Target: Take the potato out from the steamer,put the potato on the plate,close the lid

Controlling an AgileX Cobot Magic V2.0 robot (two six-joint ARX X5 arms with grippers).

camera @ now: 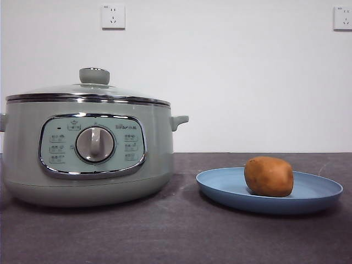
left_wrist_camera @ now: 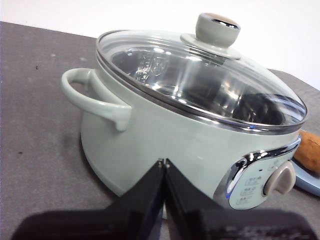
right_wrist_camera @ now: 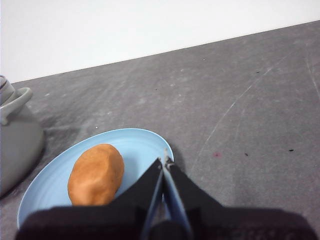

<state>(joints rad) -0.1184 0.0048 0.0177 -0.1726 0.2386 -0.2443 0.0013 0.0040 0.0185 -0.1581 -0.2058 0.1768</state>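
The rounded orange-brown potato lay on the wide, shallow light-blue plate, its long axis running roughly along the plate. The clear glass lid with its pale green knob sat closed on the large sage-green steamer, beside the plate on the dark table. The left claw hung closed and empty beside the steamer wall; the right claw, likewise closed and empty, hovered over the plate's rim just beside the potato. By the look of things, nothing remained to move.

You see the left gripper as two matte black wedge-shaped jaws tapering to thin tips. The right gripper looks alike, its inner edges showing pale grey.
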